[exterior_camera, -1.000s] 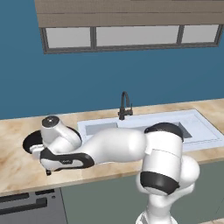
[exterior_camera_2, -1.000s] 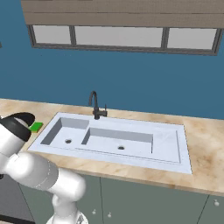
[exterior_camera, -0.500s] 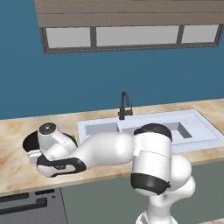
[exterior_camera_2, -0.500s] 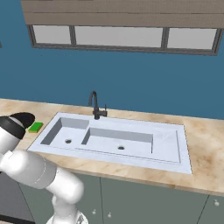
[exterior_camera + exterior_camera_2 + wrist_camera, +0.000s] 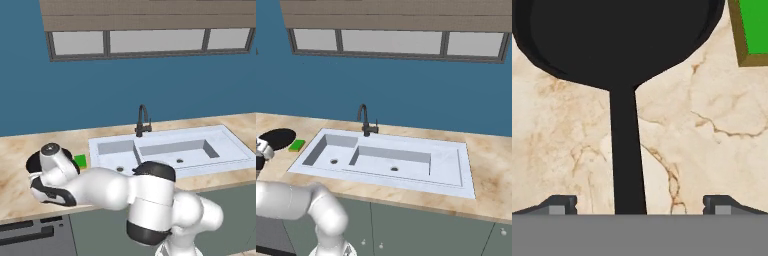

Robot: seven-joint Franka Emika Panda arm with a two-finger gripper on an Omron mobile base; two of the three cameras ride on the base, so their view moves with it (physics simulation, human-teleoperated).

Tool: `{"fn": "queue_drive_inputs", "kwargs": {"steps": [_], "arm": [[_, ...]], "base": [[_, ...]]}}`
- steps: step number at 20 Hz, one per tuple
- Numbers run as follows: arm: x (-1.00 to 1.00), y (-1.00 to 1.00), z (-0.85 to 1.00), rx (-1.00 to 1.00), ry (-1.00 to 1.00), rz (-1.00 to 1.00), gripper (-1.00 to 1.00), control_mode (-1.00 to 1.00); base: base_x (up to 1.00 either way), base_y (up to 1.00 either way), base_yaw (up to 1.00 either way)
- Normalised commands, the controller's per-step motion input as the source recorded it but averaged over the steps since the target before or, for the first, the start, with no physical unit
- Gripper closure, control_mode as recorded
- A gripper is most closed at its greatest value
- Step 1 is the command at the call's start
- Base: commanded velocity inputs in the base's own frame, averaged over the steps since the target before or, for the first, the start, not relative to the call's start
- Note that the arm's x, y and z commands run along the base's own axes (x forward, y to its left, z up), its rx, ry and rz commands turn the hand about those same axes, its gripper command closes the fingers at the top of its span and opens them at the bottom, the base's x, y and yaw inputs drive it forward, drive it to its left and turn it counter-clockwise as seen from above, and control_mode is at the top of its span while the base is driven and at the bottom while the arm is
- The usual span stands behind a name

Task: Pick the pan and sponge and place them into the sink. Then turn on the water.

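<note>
While the pan (image 5: 612, 35) and sponge (image 5: 754, 27) sit on the counter (image 5: 712, 140), upper frame, nothing's sunk yet; gripper (image 5: 632, 204) spread around the handle (image 5: 627, 155).

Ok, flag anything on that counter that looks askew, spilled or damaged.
Nothing stands out. The pan lies flat on the counter, the sponge lying flat next to it. The sink looks dry and holds nothing, the faucet upright. The gripper is open astride the pan handle.

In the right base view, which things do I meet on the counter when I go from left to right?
pan → sponge → left basin of the sink → faucet → right basin
</note>
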Motion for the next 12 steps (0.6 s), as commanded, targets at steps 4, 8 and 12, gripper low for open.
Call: {"fn": "queue_drive_inputs", "kwargs": {"steps": [4, 8, 12], "arm": [[0.31, 0.15, -0.22, 0.00, 0.00, 0.00, -1.00, -1.00], [0.25, 0.16, -0.31, 0.00, 0.00, 0.00, -1.00, -1.00], [0.18, 0.25, -0.34, 0.00, 0.00, 0.00, 1.00, -1.00]], "base": [[0.00, 0.00, 0.00], [0.00, 0.00, 0.00], [0.00, 0.00, 0.00]]}}
